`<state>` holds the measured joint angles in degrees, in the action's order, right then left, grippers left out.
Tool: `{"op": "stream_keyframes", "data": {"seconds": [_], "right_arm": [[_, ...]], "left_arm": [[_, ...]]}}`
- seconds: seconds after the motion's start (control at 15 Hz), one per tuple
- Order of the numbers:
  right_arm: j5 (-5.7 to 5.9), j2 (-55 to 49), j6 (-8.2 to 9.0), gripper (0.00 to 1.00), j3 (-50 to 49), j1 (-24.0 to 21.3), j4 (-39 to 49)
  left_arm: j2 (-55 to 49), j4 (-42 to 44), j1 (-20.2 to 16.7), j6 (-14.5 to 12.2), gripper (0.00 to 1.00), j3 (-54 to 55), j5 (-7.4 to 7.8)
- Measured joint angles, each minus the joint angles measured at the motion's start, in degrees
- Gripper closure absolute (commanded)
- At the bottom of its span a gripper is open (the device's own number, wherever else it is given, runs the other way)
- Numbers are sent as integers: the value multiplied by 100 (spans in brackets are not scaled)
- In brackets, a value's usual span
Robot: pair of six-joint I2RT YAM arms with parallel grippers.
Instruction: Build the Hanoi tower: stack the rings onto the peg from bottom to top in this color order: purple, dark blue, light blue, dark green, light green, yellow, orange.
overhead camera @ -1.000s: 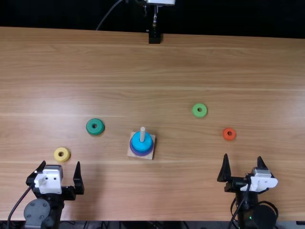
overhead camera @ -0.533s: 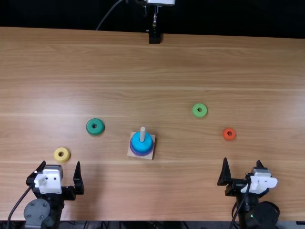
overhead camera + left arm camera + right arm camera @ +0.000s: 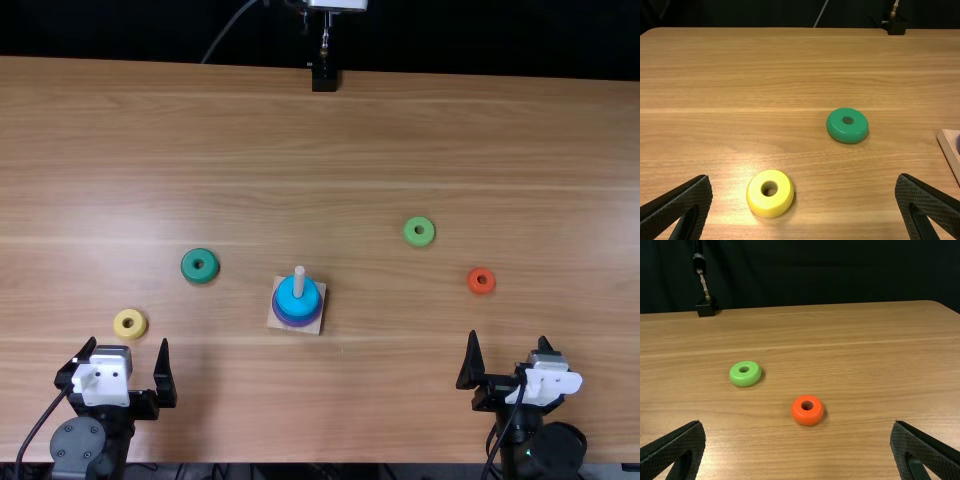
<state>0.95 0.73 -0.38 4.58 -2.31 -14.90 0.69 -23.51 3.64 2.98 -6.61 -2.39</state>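
Observation:
In the top view my left gripper [image 3: 128, 342] stands open by the near edge, just nearer than the yellow ring [image 3: 130, 323]. My right gripper [image 3: 508, 337] is open too, nearer than the orange ring [image 3: 482, 281]. Around the peg [image 3: 299, 282] on its wooden base [image 3: 318, 326] lies a light blue ring [image 3: 290, 298] over purple and darker blue [image 3: 296, 321]; their division is hard to tell. The dark green ring [image 3: 200, 265] and light green ring [image 3: 419, 231] lie flat. Wrist views show my left gripper [image 3: 804, 175] and right gripper [image 3: 797, 422] holding nothing.
A black stand [image 3: 324, 76] is at the far edge of the table [image 3: 330, 150]. The peg's base lies between the two arms, farther from the near edge than their fingertips.
Over the last second my right gripper has drawn back slightly towards the near edge and turned a little. The left arm and the rings have kept still.

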Motion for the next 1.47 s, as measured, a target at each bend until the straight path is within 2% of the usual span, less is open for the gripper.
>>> {"op": "stream_keyframes", "data": {"seconds": [1.0,1.07,1.2,1.27,1.47], "right_arm": [[0,0,0,0,2,0,0],[0,0,0,0,0,0,-2],[2,0,-4,0,0,0,2],[0,0,-4,0,2,0,-2],[0,2,-4,0,2,0,-2]], "left_arm": [[0,48,-74,11,0,2,33],[0,-2,-74,13,0,-74,122],[490,-199,-170,7,0,-387,468],[863,-195,-260,7,0,-656,581],[2057,-280,-299,9,0,-1733,756]]}}
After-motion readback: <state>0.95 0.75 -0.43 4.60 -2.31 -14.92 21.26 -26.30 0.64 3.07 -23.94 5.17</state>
